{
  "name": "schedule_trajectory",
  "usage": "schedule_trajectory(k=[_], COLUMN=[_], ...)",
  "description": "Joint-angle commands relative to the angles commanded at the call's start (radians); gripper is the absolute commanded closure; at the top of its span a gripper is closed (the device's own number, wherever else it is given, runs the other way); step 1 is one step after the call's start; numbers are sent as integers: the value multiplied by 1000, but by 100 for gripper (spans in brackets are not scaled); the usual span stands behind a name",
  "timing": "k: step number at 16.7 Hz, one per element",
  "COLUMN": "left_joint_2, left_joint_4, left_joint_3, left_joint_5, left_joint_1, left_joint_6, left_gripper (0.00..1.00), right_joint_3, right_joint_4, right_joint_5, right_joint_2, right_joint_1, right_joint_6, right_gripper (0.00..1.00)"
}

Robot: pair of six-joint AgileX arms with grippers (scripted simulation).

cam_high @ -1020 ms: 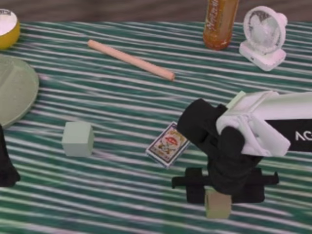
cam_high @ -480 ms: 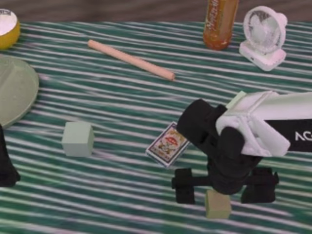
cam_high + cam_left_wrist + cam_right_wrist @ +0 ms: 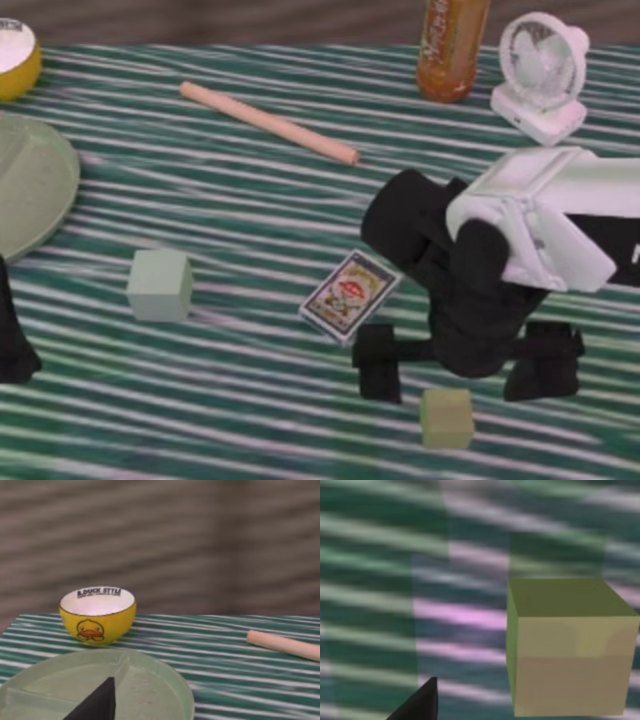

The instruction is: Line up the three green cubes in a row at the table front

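Note:
The small olive-green cube [image 3: 447, 418] rests on the striped table [image 3: 250, 400] near the front, right of centre, and fills the right wrist view [image 3: 570, 645]. My right gripper [image 3: 461, 384] hovers just behind and above it, open, its fingers [image 3: 378, 366] spread wide to either side and clear of the cube. A larger pale mint cube [image 3: 159, 285] stands alone at the left of centre. My left gripper [image 3: 10, 340] is parked at the left edge, open, one fingertip [image 3: 97, 705] showing over the plate.
A playing-card box [image 3: 347, 295] lies just left of the right gripper. At the back are a wooden rod [image 3: 268, 123], an orange bottle [image 3: 452, 45] and a white fan [image 3: 542, 75]. A pale green plate [image 3: 30, 180] and a yellow duck bowl [image 3: 97, 614] sit far left.
My right gripper went from shut on the olive cube to wide open, then drew up and back from it. The cube stays on the cloth; the left arm is still.

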Motion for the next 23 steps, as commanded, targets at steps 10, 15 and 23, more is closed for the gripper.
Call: schedule_trajectory(k=[10,15,23], left_joint_2=[10,220,1020], left_joint_4=[-7,-141,-558], left_joint_3=[10,202,761], left_joint_5=[1,2,1], left_joint_1=[-2,-42,-153], left_joint_6=[-2,-34,-130], left_gripper=[0,0,0], right_joint_3=[61,0,-361], right_joint_4=[-104,13,387], right_joint_5=[0,6,1], right_joint_2=[-60,-250,-934], right_joint_1=[0,-37,-262], right_joint_6=[-9,-107,-403], right_gripper=[0,0,0])
